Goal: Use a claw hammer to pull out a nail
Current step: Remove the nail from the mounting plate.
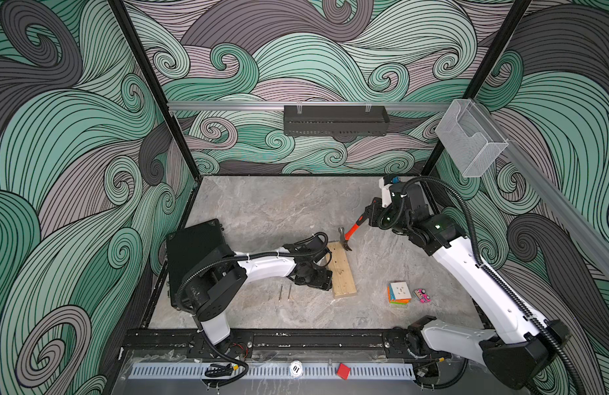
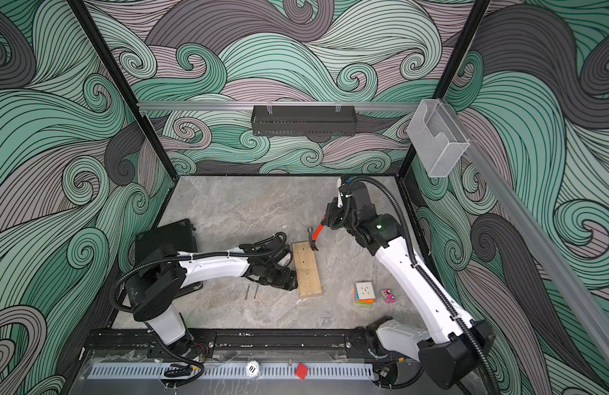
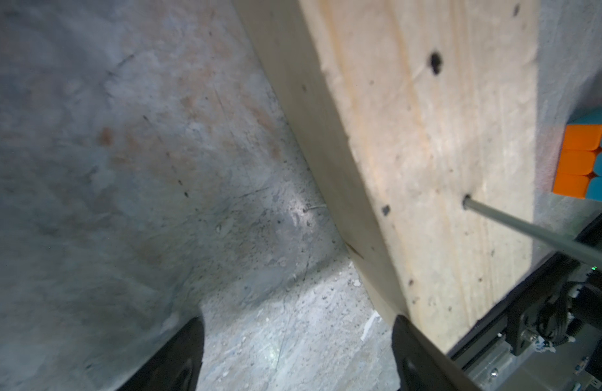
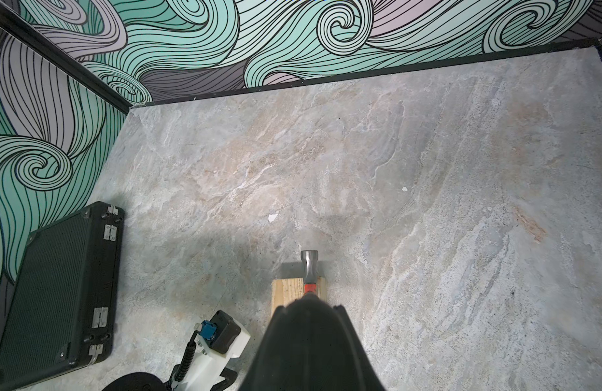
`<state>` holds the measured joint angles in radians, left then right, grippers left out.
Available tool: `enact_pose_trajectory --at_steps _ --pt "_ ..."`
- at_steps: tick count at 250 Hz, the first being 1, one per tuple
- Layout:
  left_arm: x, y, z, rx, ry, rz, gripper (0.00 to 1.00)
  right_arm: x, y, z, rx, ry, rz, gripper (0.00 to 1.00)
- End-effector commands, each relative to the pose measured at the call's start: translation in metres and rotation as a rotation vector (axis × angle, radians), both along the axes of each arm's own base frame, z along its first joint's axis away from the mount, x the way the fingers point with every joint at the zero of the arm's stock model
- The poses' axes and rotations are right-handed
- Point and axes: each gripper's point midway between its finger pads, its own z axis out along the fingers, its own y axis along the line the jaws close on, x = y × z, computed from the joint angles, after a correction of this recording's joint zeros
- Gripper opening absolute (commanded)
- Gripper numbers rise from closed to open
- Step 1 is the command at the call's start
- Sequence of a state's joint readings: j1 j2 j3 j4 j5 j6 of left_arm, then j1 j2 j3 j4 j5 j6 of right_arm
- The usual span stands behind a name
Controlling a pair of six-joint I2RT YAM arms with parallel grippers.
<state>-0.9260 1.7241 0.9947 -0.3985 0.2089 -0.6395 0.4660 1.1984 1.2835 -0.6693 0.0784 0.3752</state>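
The claw hammer (image 1: 351, 233) has a grey head, an orange-red shaft and a black handle. My right gripper (image 1: 369, 216) is shut on the handle. In the right wrist view the hammer (image 4: 309, 265) points away from the camera, its head over the far end of the wooden block (image 4: 287, 291). In both top views the claw rests at that end of the block (image 2: 307, 270). A grey nail (image 3: 516, 225) sticks out of the block's top face (image 3: 428, 142). My left gripper (image 3: 296, 325) is open beside the block, with one of its fingers (image 3: 402, 338) against the block's long side.
Two loose nails (image 1: 285, 292) lie on the marble table (image 1: 262, 212) left of the block. A colourful cube (image 1: 398, 292) and a small pink object (image 1: 422, 294) sit to the right. A black case (image 1: 193, 253) stands at the left edge.
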Motion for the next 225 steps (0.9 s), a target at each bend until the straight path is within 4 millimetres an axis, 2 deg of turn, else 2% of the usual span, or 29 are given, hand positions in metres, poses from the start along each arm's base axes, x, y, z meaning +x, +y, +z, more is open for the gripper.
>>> enact_pose_trajectory --at_steps 1,150,217,225 --pt "0.009 0.005 0.002 0.036 -0.029 0.028 0.85 0.012 0.006 0.044 0.073 -0.129 -0.010 0.03" --pt "0.017 0.008 0.020 0.020 -0.096 0.044 0.85 0.007 0.008 0.049 0.077 -0.145 -0.008 0.03" --pt "0.008 -0.004 0.032 -0.081 -0.087 -0.008 0.85 0.006 0.010 0.059 0.083 -0.171 -0.001 0.03" --pt "0.007 -0.005 0.031 -0.088 -0.082 -0.011 0.85 0.007 0.011 0.056 0.079 -0.165 0.003 0.03"
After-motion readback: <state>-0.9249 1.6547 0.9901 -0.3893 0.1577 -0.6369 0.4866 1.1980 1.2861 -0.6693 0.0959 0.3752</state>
